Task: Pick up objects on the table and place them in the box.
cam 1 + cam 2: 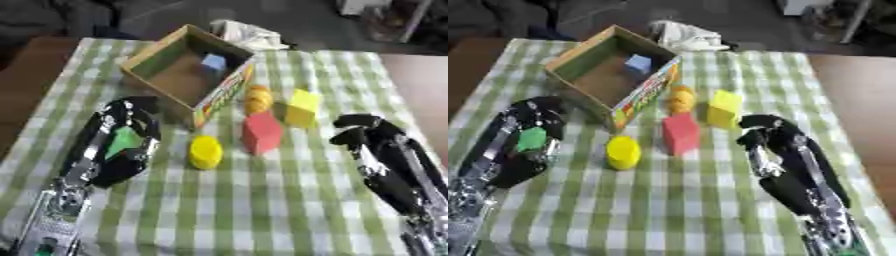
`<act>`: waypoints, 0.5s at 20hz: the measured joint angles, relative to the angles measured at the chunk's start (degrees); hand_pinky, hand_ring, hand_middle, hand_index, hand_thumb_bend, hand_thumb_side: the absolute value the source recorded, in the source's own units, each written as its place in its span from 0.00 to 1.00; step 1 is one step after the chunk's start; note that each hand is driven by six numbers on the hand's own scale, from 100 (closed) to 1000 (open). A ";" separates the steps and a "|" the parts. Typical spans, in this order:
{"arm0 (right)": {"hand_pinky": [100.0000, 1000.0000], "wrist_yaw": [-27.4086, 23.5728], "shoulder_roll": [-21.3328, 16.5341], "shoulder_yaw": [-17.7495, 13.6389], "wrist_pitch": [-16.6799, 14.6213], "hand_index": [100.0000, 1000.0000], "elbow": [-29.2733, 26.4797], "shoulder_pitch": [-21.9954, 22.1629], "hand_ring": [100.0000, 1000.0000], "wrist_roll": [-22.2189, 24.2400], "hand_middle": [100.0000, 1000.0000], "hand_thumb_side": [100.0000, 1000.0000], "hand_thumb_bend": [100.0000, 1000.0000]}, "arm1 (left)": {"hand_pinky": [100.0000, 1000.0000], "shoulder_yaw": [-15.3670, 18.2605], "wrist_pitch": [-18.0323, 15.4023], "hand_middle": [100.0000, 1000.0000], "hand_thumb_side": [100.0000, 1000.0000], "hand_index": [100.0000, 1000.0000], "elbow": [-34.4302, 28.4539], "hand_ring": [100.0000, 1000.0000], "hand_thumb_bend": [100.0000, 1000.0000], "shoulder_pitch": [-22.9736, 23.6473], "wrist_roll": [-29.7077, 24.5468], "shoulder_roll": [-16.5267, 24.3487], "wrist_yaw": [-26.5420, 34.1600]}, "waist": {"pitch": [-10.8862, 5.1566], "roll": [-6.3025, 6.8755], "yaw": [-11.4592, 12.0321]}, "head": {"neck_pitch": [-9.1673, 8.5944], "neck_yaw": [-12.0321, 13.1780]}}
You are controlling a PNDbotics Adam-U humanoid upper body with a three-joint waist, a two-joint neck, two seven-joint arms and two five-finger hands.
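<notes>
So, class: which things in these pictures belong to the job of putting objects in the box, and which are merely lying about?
Part of the job:
- box, with a blue block inside
- green piece in the left hand
- yellow cylinder
- red block
- yellow block
- orange piece
- right hand

Lying about:
- white crumpled thing behind the box
- checked cloth

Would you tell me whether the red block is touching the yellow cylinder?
Apart. The right eye view shows checked cloth between the red block and the yellow cylinder.

No lettering can be read; the box has colourful print along its near side, perhaps wording, but it is too blurred to make out.
</notes>
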 measured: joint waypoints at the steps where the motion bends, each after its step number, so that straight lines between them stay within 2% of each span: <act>1: 0.64 0.01 0.00 0.00 0.00 0.72 0.00 0.00 0.57 0.00 0.64 0.45 0.00 | 0.44 0.00 0.00 0.60 0.49 0.81 0.00 0.57 0.00 0.00 0.00 0.00 0.00 | -0.02 0.00 0.00 | 0.00 -0.01; 10: 0.64 0.04 0.00 0.00 0.10 0.72 0.00 0.00 0.57 0.09 0.64 0.45 0.00 | 0.44 -0.01 -0.02 0.60 0.49 0.81 0.00 0.57 0.00 0.00 -0.02 0.00 0.00 | -0.17 -0.01 0.08 | 0.00 -0.03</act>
